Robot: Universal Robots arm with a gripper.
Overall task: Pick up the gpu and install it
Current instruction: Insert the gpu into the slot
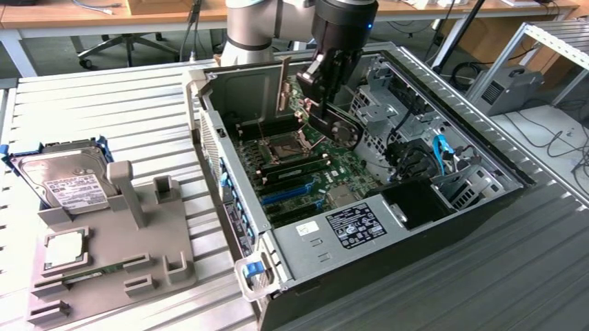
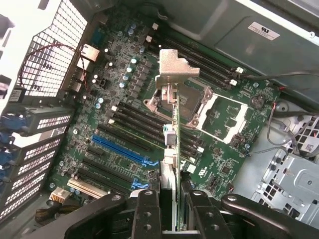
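Observation:
The gpu (image 1: 337, 128), a green card with a black cooler and a silver end bracket (image 1: 283, 88), hangs tilted above the motherboard (image 1: 304, 169) inside the open computer case (image 1: 207, 124). My gripper (image 1: 316, 93) is shut on its upper edge. In the wrist view the gpu (image 2: 174, 142) shows edge-on between my fingers (image 2: 147, 211), with the gripper (image 2: 173, 206) around it and the bracket (image 2: 175, 69) pointing away. The blue expansion slot (image 2: 121, 151) lies on the board beside the card's edge, and the card stays clear above the board.
The power supply (image 1: 354, 224) and drive cages (image 1: 442, 172) fill the case's near and right parts. The CPU socket (image 2: 199, 107) and memory slots (image 2: 199, 55) lie under the card. Outside the case, a hard drive (image 1: 65, 181) and a grey fixture (image 1: 115, 248) sit on the table.

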